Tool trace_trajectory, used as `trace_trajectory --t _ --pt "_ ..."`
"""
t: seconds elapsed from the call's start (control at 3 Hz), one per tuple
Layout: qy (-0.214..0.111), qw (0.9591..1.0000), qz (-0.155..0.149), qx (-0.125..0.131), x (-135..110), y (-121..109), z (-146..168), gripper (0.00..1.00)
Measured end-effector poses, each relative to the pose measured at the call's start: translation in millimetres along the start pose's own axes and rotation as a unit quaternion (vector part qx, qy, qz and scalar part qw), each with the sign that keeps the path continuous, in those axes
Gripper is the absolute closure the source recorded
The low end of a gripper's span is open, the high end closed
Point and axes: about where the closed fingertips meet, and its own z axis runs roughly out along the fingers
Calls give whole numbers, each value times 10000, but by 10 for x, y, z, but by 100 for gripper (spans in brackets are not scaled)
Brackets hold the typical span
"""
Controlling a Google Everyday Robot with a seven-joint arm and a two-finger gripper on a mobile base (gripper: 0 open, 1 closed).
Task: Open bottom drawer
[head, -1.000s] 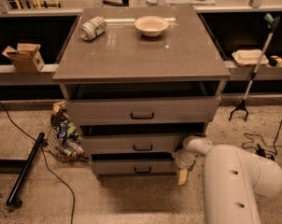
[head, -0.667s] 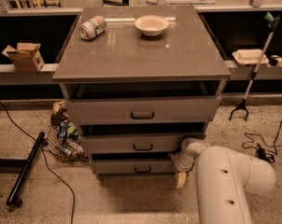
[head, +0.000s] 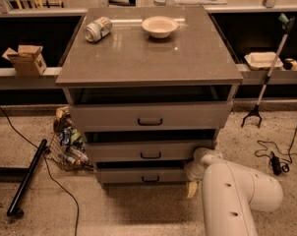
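Note:
The bottom drawer [head: 138, 177] is the lowest of three stacked grey drawers, with a small black loop handle [head: 150, 179] at its centre. It stands pulled out a little, with a dark gap above its front. The middle drawer [head: 148, 151] and the top drawer [head: 149, 116] also stand slightly out. My gripper [head: 192, 185] is low at the right end of the bottom drawer, at the end of my white arm [head: 234, 193]. A pale fingertip [head: 191, 190] hangs down beside the drawer's right corner.
The cabinet top [head: 148, 53] holds a tipped can [head: 98, 28] and a white bowl [head: 160, 26]. A bag of litter [head: 67, 144] lies at the cabinet's left foot. A black pole [head: 26, 178] and cables lie on the floor. A grabber tool [head: 266, 77] leans at right.
My arm has swung a little left and closer to the camera. The gripper stays at the right end of the bottom drawer. The drawers look unmoved.

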Motion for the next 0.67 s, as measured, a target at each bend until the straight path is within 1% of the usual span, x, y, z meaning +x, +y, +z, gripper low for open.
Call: trace_trajectory --t 0.33,0.67 --pt "-1 10000 10 5 -8 -2 -29 18" --pt "-2 10000 14 16 -21 -1 -63 41"
